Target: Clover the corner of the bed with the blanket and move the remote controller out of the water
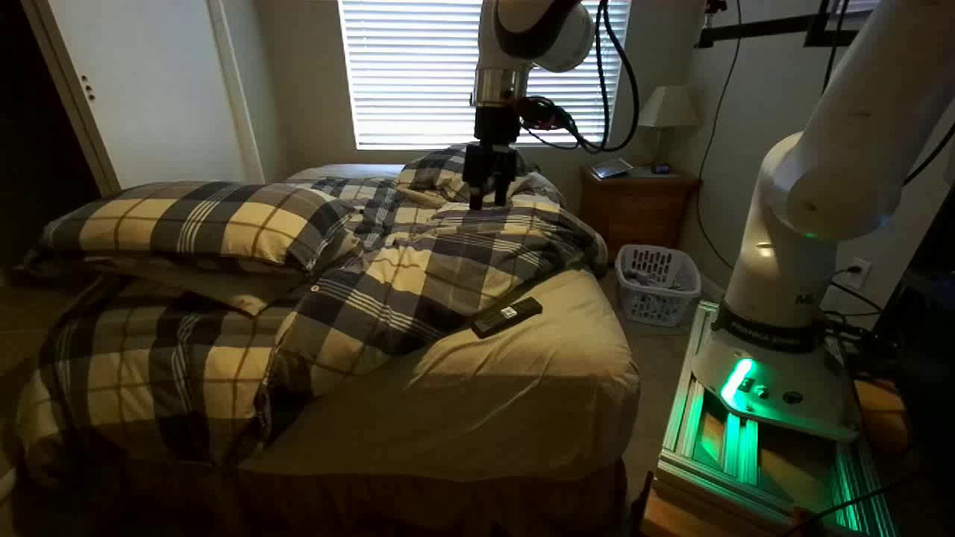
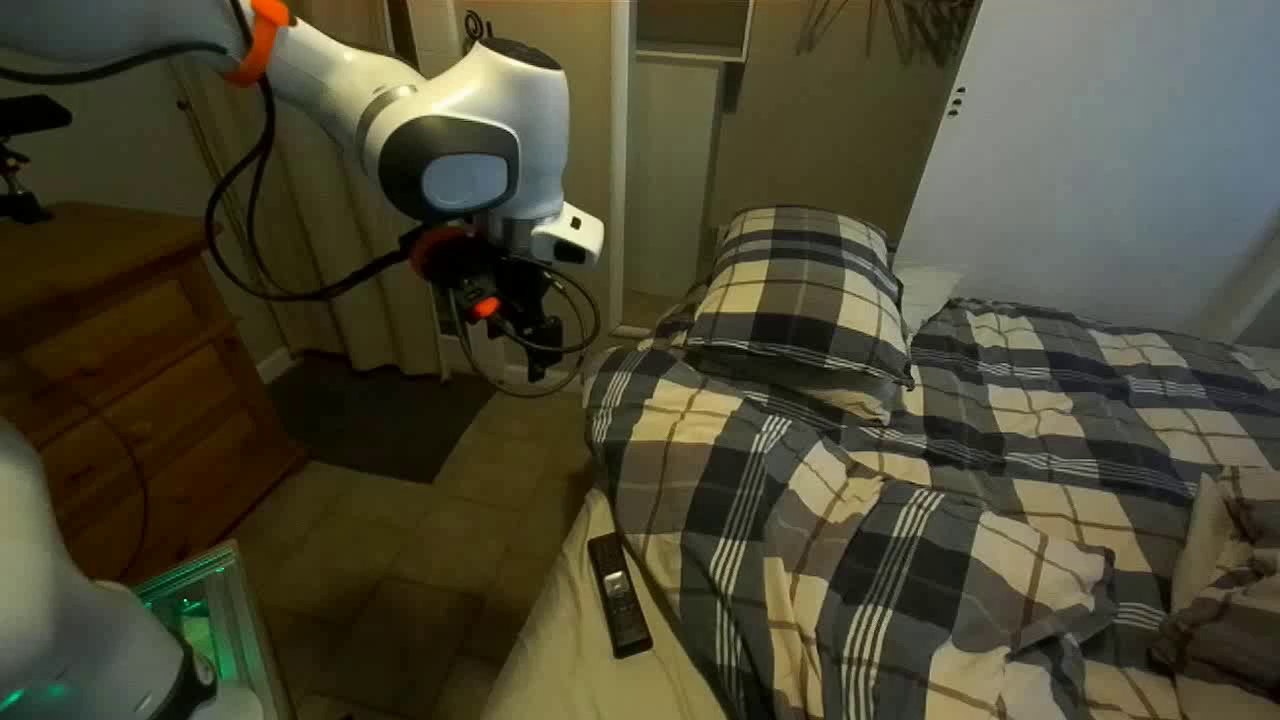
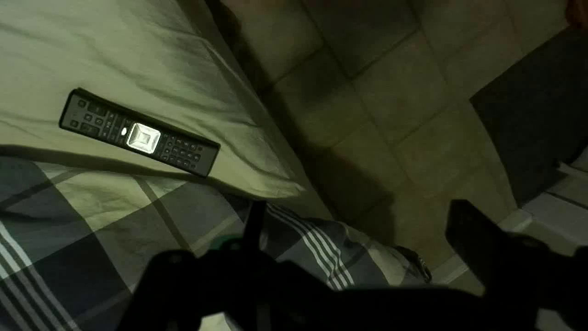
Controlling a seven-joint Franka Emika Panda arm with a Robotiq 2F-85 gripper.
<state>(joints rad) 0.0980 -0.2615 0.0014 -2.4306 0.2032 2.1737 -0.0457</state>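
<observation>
The black remote controller (image 1: pixel 507 317) lies on the bare beige mattress beside the blanket's edge. It also shows in an exterior view (image 2: pixel 620 597) and in the wrist view (image 3: pixel 138 133). The plaid blanket (image 1: pixel 448 261) covers much of the bed; it also shows in an exterior view (image 2: pixel 900 570) and the wrist view (image 3: pixel 183 216). The rounded corner of the bed (image 1: pixel 597 373) is uncovered. My gripper (image 1: pixel 488 200) is open and empty, fingers pointing down above the bed's side edge. In the wrist view its fingers (image 3: pixel 358 209) are wide apart, with blanket and floor below. No water shows.
Plaid pillows (image 1: pixel 201 224) lie stacked on the bed. A white laundry basket (image 1: pixel 658 287) and a wooden nightstand with a lamp (image 1: pixel 634 205) stand beside the bed. A wooden dresser (image 2: pixel 130 370) stands near the robot. Tiled floor (image 2: pixel 400 590) runs along the bed.
</observation>
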